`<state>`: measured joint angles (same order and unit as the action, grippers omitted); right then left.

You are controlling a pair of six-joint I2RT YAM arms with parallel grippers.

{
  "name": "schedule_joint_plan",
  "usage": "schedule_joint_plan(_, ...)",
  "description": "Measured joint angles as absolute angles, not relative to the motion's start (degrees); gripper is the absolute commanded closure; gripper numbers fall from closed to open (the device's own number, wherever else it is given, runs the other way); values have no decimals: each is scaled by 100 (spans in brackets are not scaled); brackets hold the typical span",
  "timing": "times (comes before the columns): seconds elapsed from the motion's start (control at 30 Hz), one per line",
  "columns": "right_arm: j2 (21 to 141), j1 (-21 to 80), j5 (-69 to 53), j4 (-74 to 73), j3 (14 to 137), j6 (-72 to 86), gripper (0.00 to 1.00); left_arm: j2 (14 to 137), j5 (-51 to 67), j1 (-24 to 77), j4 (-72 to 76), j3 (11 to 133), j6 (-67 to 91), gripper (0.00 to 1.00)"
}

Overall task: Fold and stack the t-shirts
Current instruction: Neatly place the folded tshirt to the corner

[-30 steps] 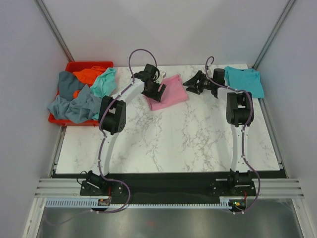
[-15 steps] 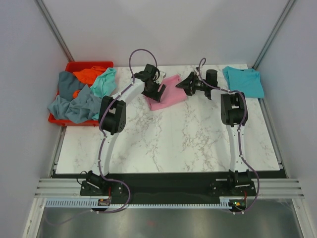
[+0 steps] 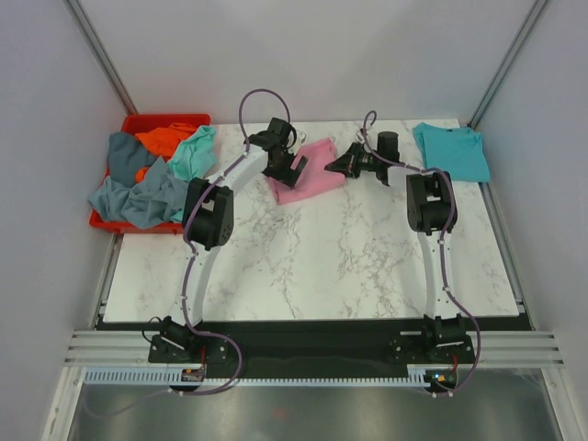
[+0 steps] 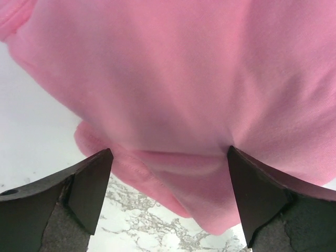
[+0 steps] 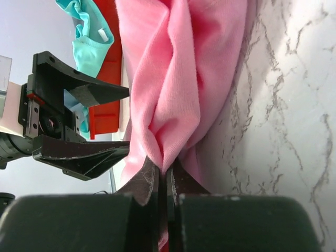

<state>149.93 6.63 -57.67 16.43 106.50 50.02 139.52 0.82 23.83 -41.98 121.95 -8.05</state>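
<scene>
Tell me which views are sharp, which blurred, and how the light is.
Top external: sharp, evenly lit, faint shadows on the table. Left wrist: the pink t-shirt is close and soft. Right wrist: its fold is sharper; the base of the right gripper blurs dark.

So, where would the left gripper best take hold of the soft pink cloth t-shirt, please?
Probably its rolled edge, from above: that thick edge of the pink t-shirt sits right under the open left gripper, while the right gripper pinches the opposite side.
</scene>
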Motion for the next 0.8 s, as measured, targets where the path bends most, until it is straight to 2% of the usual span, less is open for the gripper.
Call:
schedule_joint_plan(0.27, 14145, 513, -5513, 906, 10326, 4303, 100, 13590, -174, 2388, -4357, 12405, -794, 1)
schedule_joint_plan(0.57, 12567, 207, -4663, -764, 10154, 2370, 100, 12468, 191, 2381, -4388, 12527, -528, 1)
schedule_joint_plan(0.8, 12296, -226, -3927, -1785, 9985, 1302, 100, 11963, 580, 2381, -4475, 12383, -370, 1)
